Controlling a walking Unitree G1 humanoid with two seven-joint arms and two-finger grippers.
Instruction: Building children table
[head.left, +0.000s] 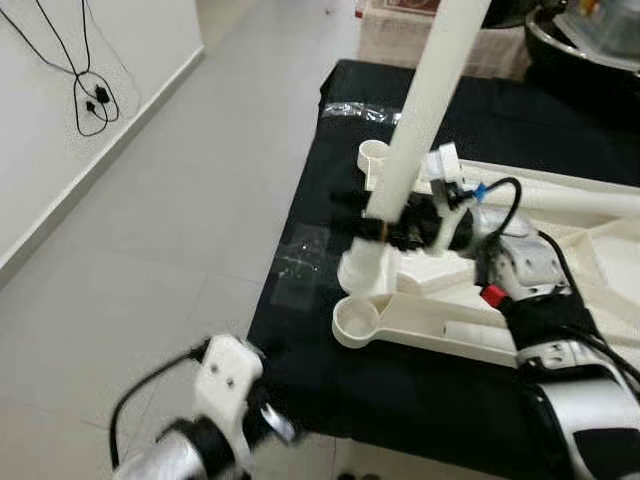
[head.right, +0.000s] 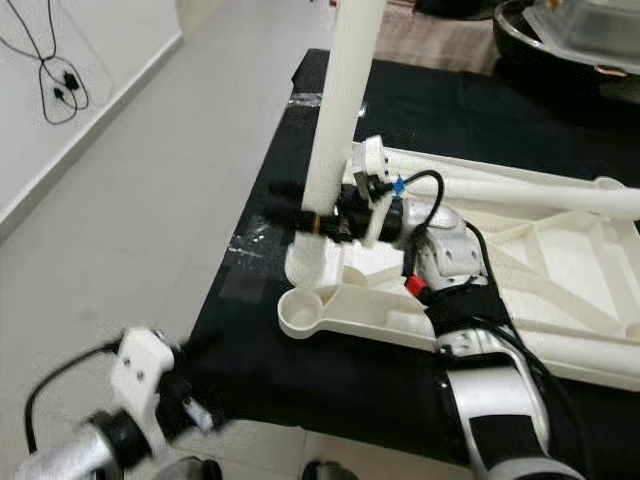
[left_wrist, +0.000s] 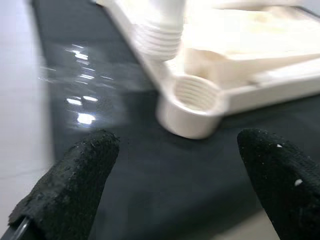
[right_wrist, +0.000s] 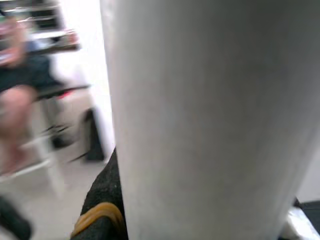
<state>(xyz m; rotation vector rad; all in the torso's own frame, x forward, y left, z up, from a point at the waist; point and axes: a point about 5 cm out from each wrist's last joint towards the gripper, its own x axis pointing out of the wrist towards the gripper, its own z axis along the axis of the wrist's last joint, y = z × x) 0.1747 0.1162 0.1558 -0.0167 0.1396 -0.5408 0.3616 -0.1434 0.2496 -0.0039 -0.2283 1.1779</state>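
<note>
The table leg (head.left: 425, 110) and upturned tabletop (head.right: 560, 250) are cream-white, the cloth (head.left: 400, 380) black, the floor (head.left: 190, 200) pale grey.

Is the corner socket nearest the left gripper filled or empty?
Empty: the round white threaded corner socket shows bare inner threads; the white table leg stands beside it.

Bright, even indoor light. Glare spots on the black mat (left_wrist: 80, 107); the white table frame (left_wrist: 260, 30) is overexposed. Left gripper (head.left: 262, 420) motion-blurred; the right wrist view's background is soft, out of focus.
</note>
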